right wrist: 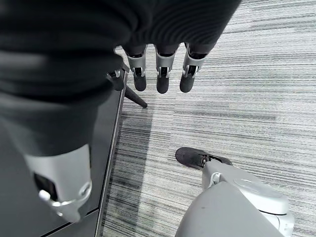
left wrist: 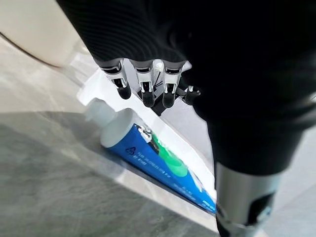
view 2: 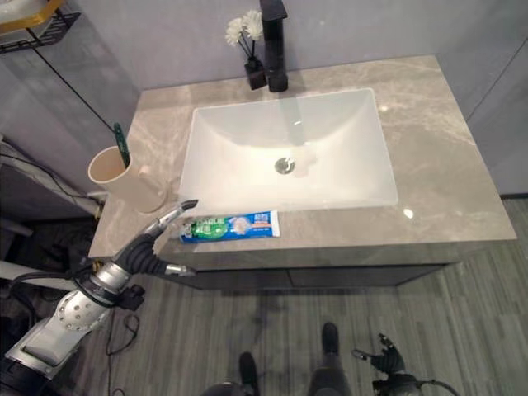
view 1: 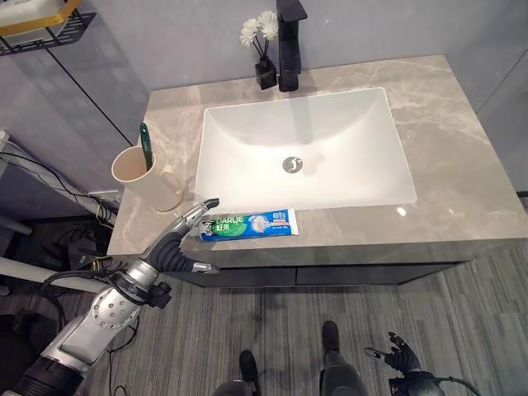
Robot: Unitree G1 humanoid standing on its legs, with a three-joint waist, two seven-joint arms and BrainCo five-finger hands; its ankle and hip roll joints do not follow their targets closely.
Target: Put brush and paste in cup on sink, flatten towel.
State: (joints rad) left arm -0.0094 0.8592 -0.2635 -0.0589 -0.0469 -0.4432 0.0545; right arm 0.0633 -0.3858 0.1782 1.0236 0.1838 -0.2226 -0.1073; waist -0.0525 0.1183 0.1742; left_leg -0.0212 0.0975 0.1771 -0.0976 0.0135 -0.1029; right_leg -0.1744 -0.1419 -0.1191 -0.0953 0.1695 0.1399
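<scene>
Fingers of the left hand (view 1: 177, 239) reach, straight and released, just short of the toothpaste tube (view 1: 248, 223), which lies flat on the grey surface (view 1: 462, 165) along the front edge of the white sink (view 1: 301, 148). Right hand (view 1: 402, 356) hangs low over the floor, fingers relaxed, holding nothing. Farther left, the cup (view 1: 142, 175) already holds the green toothbrush (view 1: 144, 144). Fetching the paste seems the step in hand; next, the fingers likely must close round the tube.
</scene>
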